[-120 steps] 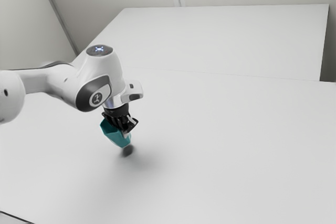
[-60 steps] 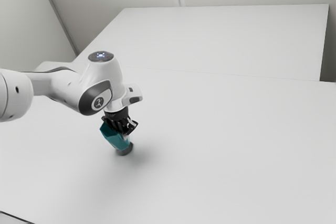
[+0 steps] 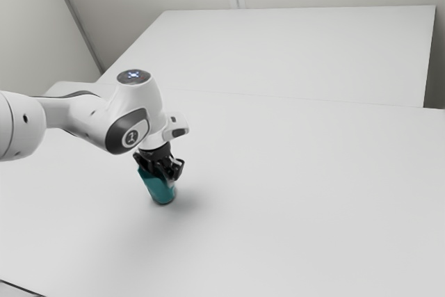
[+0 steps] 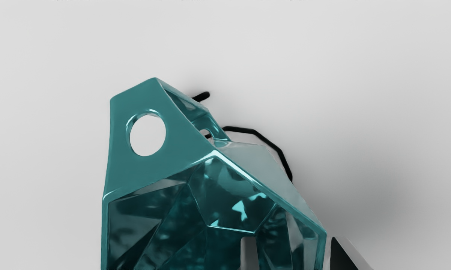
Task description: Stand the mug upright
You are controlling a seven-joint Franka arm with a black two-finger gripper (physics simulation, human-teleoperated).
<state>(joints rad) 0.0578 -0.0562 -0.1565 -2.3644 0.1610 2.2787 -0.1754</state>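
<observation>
The claw (image 4: 291, 249) is parted, one finger inside the mug (image 3: 161, 190) and the other outside, the wall between them and clear of the inner one. Just below the claw, the mug has come down and swung from a steep tilt to nearly upright, base on the desk (image 3: 299, 193); I judge the task close to done. Above, the hand points down, the arm (image 3: 75, 110) reaching in from the exterior view's left.

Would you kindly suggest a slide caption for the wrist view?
The faceted interior of the teal mug, with its round-holed handle.
</observation>
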